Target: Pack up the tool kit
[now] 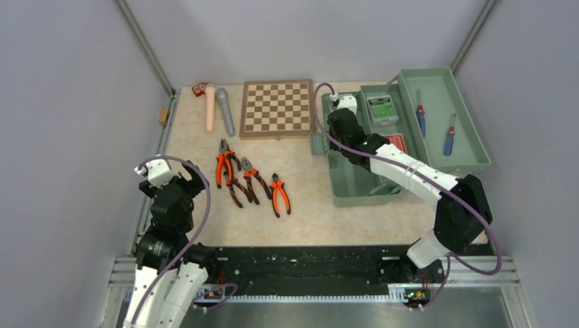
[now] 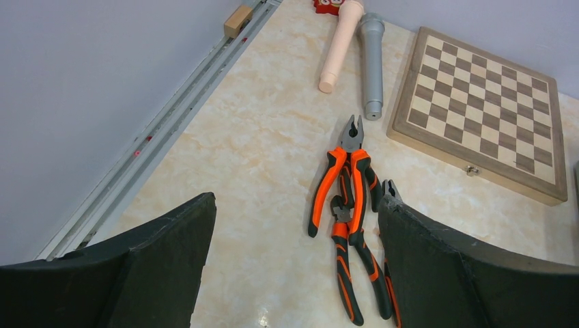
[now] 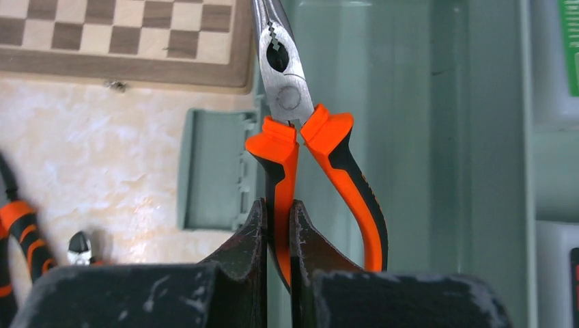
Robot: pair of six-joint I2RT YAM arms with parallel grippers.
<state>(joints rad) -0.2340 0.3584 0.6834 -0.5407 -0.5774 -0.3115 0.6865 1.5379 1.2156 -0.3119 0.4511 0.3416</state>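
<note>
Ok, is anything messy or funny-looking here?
Yes. The right end effector pinches the orange-handled long-nose steel pliers by one handle only, so the other handle splays out. On the beige marbled table, more orange-handled pliers lie crossed in a heap.

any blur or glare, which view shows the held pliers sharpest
top external: soft even light, faint shadows, no glare; left wrist: combination pliers crisp, left gripper dark and slightly soft; right wrist: long-nose pliers in the right gripper sharpest, mild sheen on the steel

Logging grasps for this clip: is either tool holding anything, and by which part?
The right tool grips the long-nose pliers by one orange handle; the left tool is open, holding nothing.
</note>
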